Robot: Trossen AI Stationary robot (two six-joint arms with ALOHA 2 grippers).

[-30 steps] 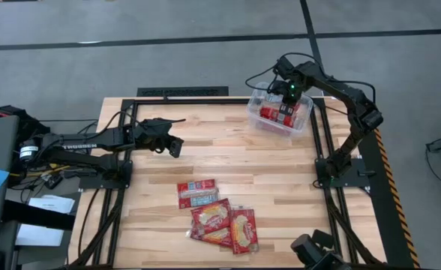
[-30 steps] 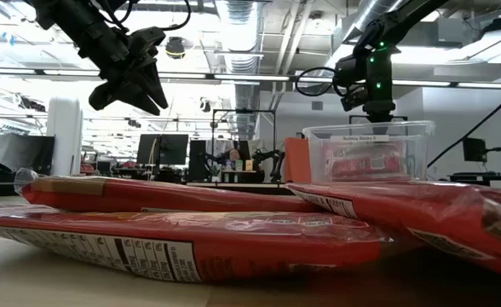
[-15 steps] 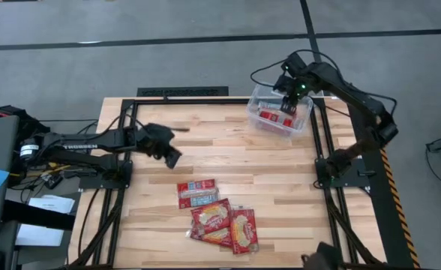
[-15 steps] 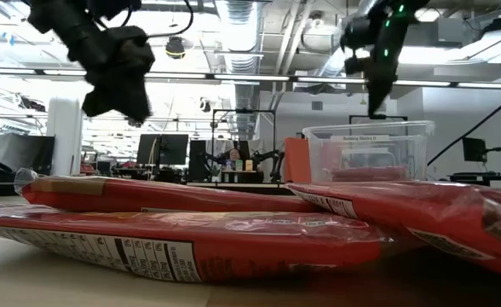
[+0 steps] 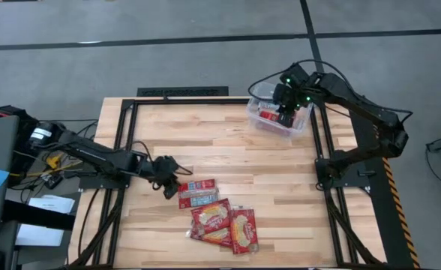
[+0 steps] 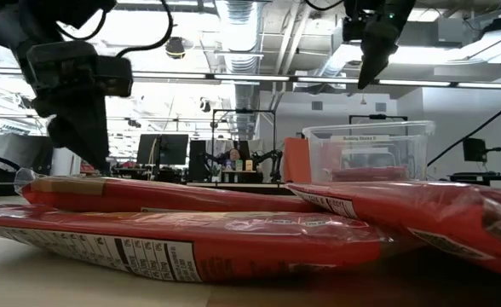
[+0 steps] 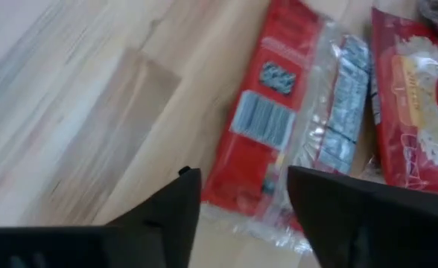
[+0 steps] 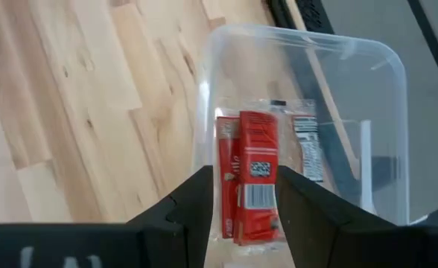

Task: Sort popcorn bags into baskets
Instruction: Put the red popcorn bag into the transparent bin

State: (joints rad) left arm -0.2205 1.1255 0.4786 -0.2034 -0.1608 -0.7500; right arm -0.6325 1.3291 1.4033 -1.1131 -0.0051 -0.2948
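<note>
Several red popcorn bags lie flat in an overlapping pile near the table's near edge: one with silver-grey panels [image 5: 196, 191] and three with yellow-cream ovals [image 5: 211, 216] [image 5: 244, 229]. My left gripper [image 5: 172, 180] is open and low at the pile's left side, pointing down. Its fingers stand on either side of the left end of the silver-panelled bag [image 7: 278, 126] without plainly touching it. The clear tub [image 5: 253, 105] sits at the far right corner with red bags [image 8: 249, 179] lying on its floor. My right gripper [image 8: 240, 216] hangs open above the tub [image 6: 370, 149].
Bare wooden tabletop [image 5: 220, 150] stretches between the pile and the tub. A black metal frame [image 5: 183, 91] runs along the far edge and down both sides. Both arm bases stand at the table's left and right sides.
My left gripper has swung from the table's far left toward the near edge and come down to the left side of the bag pile. My right gripper has risen from inside the tub to a place above it. The bags on the table have stayed put.
</note>
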